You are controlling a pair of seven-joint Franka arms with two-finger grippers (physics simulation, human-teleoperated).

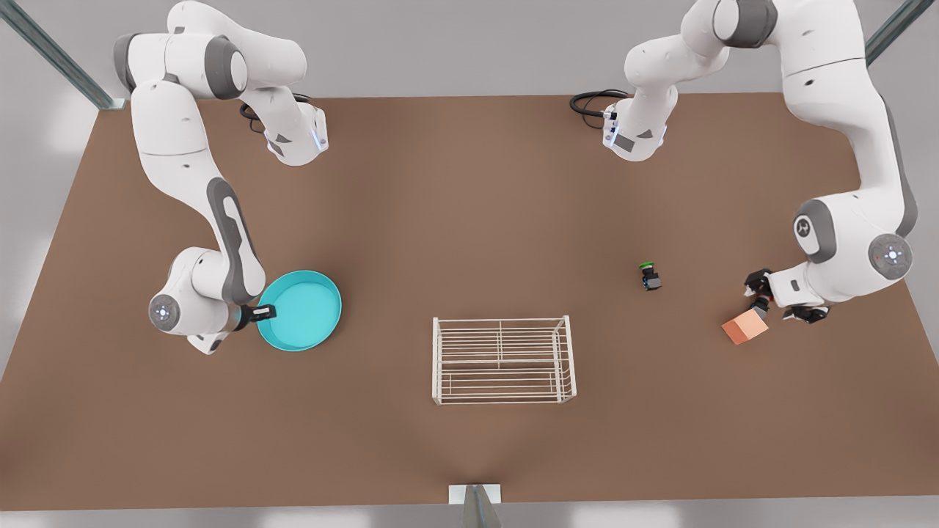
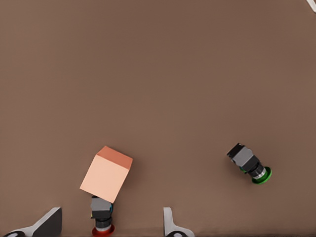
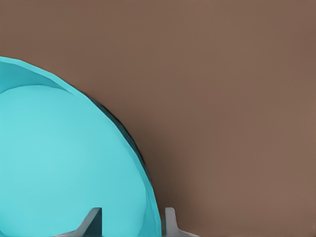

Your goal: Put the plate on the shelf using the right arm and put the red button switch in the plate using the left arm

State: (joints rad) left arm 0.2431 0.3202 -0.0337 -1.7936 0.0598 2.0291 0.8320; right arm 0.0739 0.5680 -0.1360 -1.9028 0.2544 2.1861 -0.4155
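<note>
Right gripper [image 1: 253, 315] at the front view's left, fingers straddling the rim of the cyan plate [image 1: 304, 308], one inside, one outside; can't tell if they're clamped. Plate sits on the brown table [image 1: 469, 205]. White wire shelf [image 1: 504, 360] at centre. Green button switch [image 1: 648, 276] lies alone to its right. Left gripper [image 1: 759, 297] at far right, fingers spread around the red button switch [image 2: 102, 217], which touches the salmon-orange cube [image 1: 744, 327].

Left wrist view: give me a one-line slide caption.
Left gripper open around the red button switch, salmon cube beside it, green switch apart.
</note>
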